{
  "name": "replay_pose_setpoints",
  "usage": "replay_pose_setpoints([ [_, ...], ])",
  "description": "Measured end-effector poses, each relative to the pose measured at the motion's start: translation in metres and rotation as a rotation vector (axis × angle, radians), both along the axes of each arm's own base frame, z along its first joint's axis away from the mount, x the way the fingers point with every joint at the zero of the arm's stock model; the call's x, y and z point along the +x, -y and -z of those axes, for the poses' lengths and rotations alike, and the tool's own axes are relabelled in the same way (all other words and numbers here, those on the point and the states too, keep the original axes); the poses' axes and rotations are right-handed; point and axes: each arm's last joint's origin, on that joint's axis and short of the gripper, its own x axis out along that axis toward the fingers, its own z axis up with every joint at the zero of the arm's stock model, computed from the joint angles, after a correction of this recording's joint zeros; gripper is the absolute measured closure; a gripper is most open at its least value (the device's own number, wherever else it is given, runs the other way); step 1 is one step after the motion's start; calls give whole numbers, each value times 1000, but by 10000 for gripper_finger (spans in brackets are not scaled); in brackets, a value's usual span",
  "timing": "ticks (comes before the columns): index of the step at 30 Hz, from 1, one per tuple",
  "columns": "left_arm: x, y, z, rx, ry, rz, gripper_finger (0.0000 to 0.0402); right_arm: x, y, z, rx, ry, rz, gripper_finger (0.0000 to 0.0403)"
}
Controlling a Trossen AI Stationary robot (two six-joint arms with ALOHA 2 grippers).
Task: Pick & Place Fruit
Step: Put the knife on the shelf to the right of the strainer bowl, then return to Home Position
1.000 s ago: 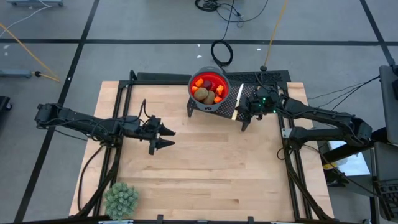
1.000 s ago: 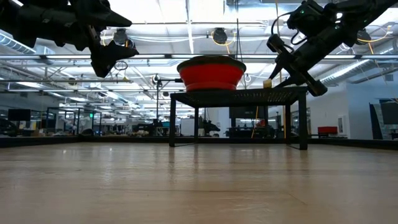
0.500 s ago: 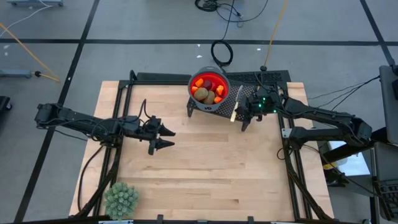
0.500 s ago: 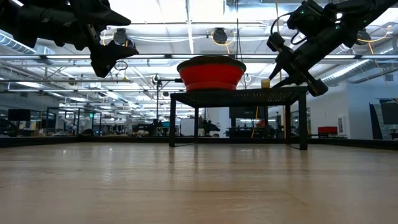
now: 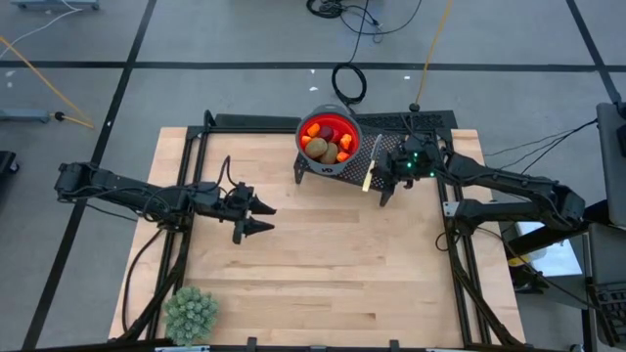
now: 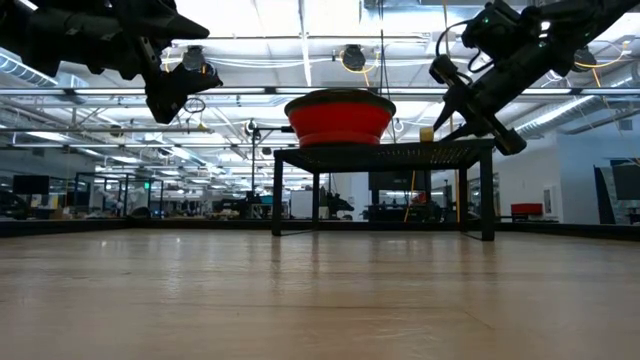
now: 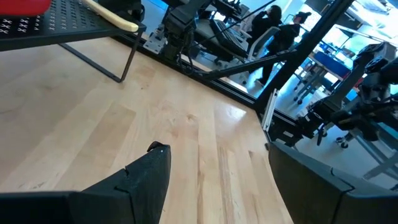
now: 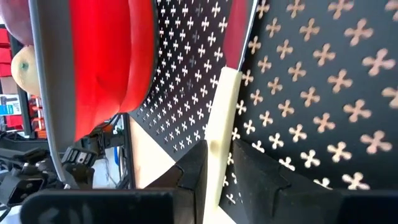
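**Right gripper on the knife handle beside the bowl**

Right gripper [image 5: 382, 186] sits at the edge of the black perforated metal stand [image 5: 430, 125], just beside the red bowl with the grey rim [image 5: 329, 129], and its 2 dark fingers [image 8: 189, 169] are closed around the pale yellow handle of the small knife [image 8: 219, 130]. In the right wrist view the handle runs straight out between the fingers, lying on the stand's cross-patterned plate, with the bowl's red wall close alongside it. From overhead the knife [image 5: 372, 162] shows as a thin pale strip next to the bowl, on the side toward the right arm.

Toy fruit [image 5: 327, 143] lies inside the bowl: 2 brown kiwi-like ovals, dark red round pieces and small orange bits, all piled together below the rim. From table height the bowl [image 6: 338, 116] stands on top of the stand [image 6: 380, 156], raised clear of the light wooden table [image 5: 323, 264], and the fruit is hidden behind its wall.

Left gripper [image 5: 262, 216] hangs above the table well away from the bowl, over bare wood, with its 2 fingers [image 7: 144, 180] spread apart and nothing between them.

A pale green spiky plant ball [image 5: 191, 313] rests at the table's near corner, far from the bowl, on the left arm's side.
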Motion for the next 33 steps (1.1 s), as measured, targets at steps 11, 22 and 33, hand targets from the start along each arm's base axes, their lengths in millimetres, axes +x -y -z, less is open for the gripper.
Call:
replay_pose_setpoints([
  [11,0,0,0,-2,0,16,131,-6,5,-5,-30,22,26,333],
  [22,0,0,0,38,8,23,131,-25,2,-26,-229,82,-13,333],
  [33,0,0,0,87,17,29,131,-37,-21,-47,-585,104,-188,398],
])
